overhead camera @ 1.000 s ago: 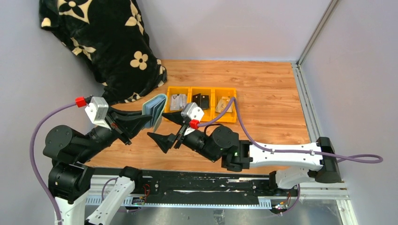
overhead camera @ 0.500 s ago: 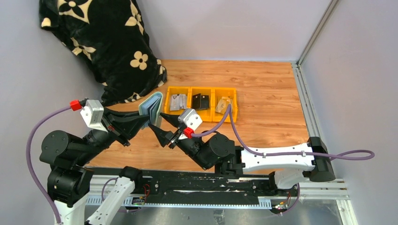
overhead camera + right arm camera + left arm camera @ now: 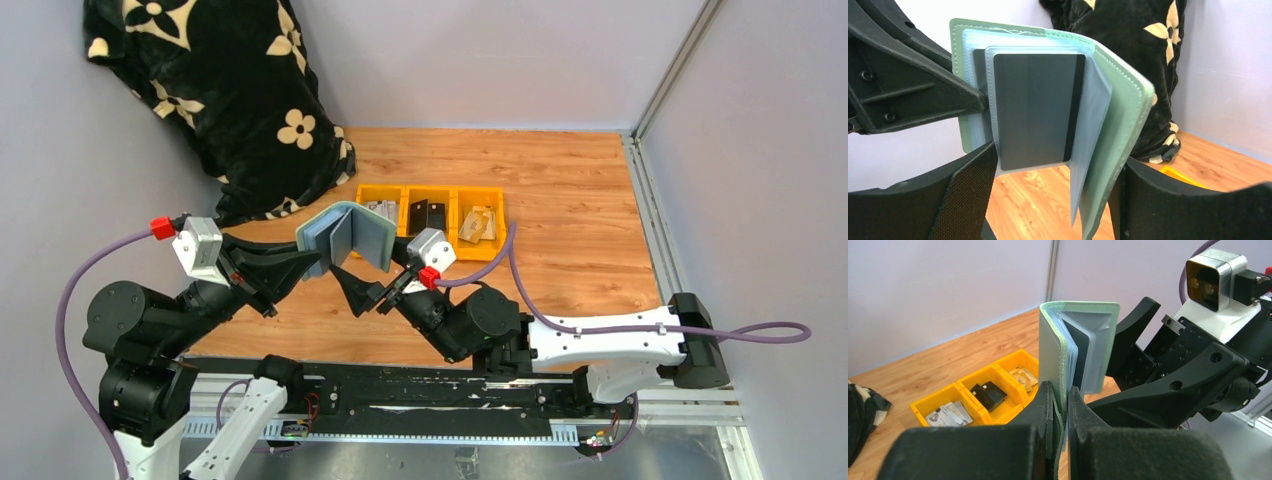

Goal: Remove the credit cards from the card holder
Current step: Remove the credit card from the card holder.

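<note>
Card holder: one, muted grey-green, soft bifold with stitched edges. It is held in the air above the near-left part of the table, just in front of the left end of the bin row, and stands upright and open like a book.
- Clear plastic sleeves fan out between its covers.
- The frontmost sleeve holds one dark grey card with a black stripe down one side. No print on it can be read.

Left gripper: one, clamped tight on the edge of one cover, carrying the holder.

Right gripper: one, with its jaws spread wide. The sleeves and the other cover hang between the two fingers. Whether either finger touches the cover cannot be told.

Yellow bins: three, side by side in a row near the middle of the table.
- Left bin: pale grey cards.
- Middle bin: a black item.
- Right bin: tan pieces.
- Any lettering is too small to read.

Blanket: one, black with cream flower shapes, heaped in the far left corner against the wall.

Table: one, with a light orange-brown wood-grain top. It is bounded by pale lilac-grey walls, with a metal rail along the right edge.

Cables: two, purple, one looping from each wrist camera.
</note>
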`<move>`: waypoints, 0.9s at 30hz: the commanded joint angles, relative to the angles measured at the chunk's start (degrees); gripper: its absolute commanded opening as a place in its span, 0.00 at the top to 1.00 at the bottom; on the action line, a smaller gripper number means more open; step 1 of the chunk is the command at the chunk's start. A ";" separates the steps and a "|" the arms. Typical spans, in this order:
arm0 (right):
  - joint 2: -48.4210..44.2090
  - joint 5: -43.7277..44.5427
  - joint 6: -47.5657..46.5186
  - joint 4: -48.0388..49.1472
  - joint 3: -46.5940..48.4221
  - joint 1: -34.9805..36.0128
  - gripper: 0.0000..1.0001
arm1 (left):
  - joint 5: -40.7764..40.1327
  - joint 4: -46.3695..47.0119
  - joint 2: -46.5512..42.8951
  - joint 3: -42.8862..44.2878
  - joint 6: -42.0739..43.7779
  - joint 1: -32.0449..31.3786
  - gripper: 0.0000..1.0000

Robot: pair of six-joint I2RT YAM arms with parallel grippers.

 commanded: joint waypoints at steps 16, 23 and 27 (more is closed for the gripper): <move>-6.05 -3.34 4.91 9.67 -7.83 -0.68 0.18 | 2.41 -0.58 -0.61 3.58 1.52 -0.42 1.00; -7.39 -6.78 3.94 10.60 -8.89 -0.68 0.17 | 2.87 -0.60 -0.32 3.81 1.39 -0.37 1.00; -7.53 -9.37 3.63 9.91 -8.80 -0.71 0.17 | 2.91 -0.70 -0.15 4.11 1.56 -0.42 1.00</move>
